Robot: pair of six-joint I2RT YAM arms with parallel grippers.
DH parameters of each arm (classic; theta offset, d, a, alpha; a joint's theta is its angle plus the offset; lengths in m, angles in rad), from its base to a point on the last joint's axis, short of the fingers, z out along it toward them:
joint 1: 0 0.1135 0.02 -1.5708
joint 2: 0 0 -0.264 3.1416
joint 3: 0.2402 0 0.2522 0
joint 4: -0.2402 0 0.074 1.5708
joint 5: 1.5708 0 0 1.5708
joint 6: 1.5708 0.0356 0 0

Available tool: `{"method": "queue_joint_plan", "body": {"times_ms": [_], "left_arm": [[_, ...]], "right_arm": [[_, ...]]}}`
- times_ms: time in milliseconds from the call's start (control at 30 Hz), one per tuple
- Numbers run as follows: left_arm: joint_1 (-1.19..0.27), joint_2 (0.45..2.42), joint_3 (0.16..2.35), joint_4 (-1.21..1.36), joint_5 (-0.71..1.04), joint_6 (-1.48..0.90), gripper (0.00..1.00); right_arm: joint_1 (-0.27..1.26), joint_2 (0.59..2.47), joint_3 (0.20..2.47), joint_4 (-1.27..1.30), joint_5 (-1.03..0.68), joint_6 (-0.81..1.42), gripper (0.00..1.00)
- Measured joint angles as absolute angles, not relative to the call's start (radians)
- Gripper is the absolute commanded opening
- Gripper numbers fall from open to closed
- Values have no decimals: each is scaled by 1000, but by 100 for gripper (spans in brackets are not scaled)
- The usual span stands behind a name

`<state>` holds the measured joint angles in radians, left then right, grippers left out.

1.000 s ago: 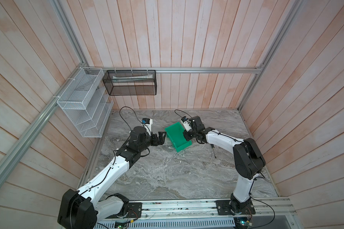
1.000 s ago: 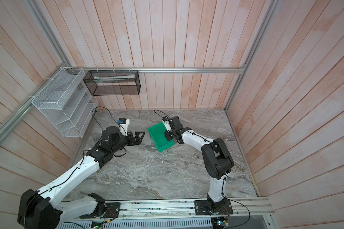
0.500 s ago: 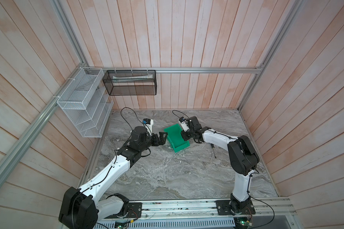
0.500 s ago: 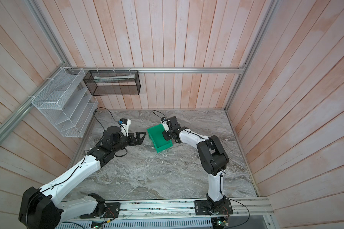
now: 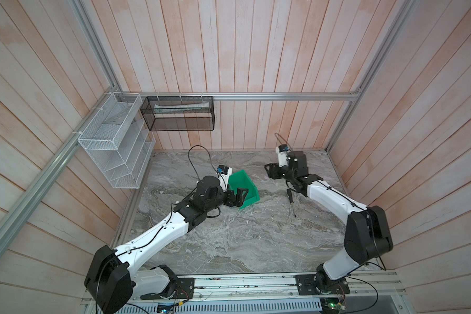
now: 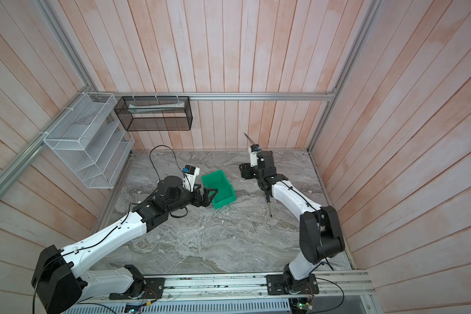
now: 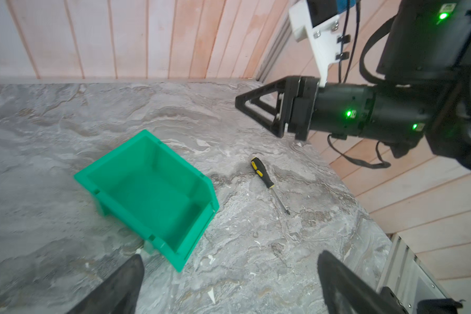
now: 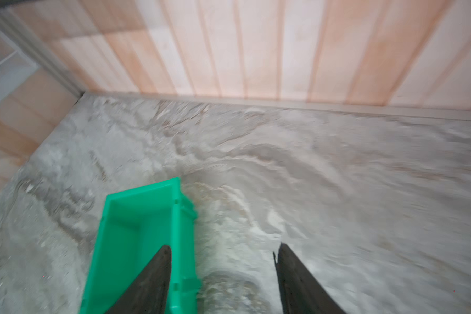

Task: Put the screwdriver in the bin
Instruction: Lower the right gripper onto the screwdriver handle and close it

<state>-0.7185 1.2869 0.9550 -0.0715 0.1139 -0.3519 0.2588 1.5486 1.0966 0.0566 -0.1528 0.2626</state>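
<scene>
The right hand (image 5: 269, 171) has opened and drawn back from the bin (image 5: 241, 176), its jaws parted and empty. The left hand (image 5: 241, 196), also released, hovers at the bin. The screwdriver (image 5: 291, 200) lies on the bench (image 5: 229, 244) just beside the bin, and is likely the next thing to fetch.

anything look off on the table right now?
Nothing broken. The bin sits skewed to the table edges, and small white chips lie scattered around it. The screwdriver lies flat on the table, outside the bin.

Blurred right wrist view cuts off the bin (image 8: 184, 239); in a top view the right arm (image 6: 288, 198) seemingly hides the screwdriver (image 6: 268, 206) handle
</scene>
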Motion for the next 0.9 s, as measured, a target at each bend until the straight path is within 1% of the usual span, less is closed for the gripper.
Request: {"method": "queue_joint_plan", "body": {"times_ms": [33,100,200,333,433,733,900], "left_arm": [[-740,1306,968,-66,110,-339,100],[-784,1355,1000,-56,101,-313,100],[-836,1432,1050,-50,94,-283,100],[-878,1511,1094,-42,93,-274,100],[-899,1544,1110,-37,96,-274,100],[-924,1552,1110,-30,94,-285,100],[-924,1551,1097,-30,84,-290,100]], "right_arm": [[218,1525,1067,69,-153,289,79],[156,1497,1008,79,-149,332,80],[134,1500,937,66,-143,368,81],[126,1519,860,43,-136,384,81],[118,1562,847,29,-121,389,80],[115,1721,864,10,-66,363,76],[115,1748,888,7,-60,343,72]]}}
